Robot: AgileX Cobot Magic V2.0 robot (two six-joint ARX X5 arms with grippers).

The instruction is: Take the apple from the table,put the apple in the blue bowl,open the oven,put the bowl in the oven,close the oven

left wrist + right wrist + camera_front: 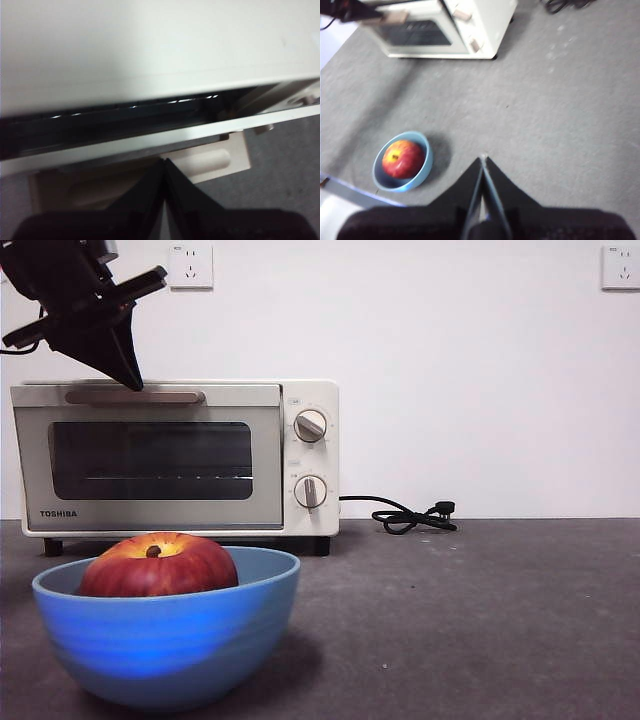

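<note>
The left claw (pixel 128 375), jaws together, hovers at the tan bar handle (pixel 135 397) of the cream-white toaster oven (pixel 175 455). The red apple (pixel 158 564) sits in the blue bowl (pixel 170 640) on the dark grey counter (pixel 480 620) (well below it); the right claw (pixel 482 162), also together, hangs apart.

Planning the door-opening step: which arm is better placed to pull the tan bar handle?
Left. The left gripper, jaws shut, hangs at the cream-white toaster oven's tan bar handle; the right gripper hovers over bare grey table.

"TOSHIBA" on the oven (pixel 175 457) door's lower corner
</note>
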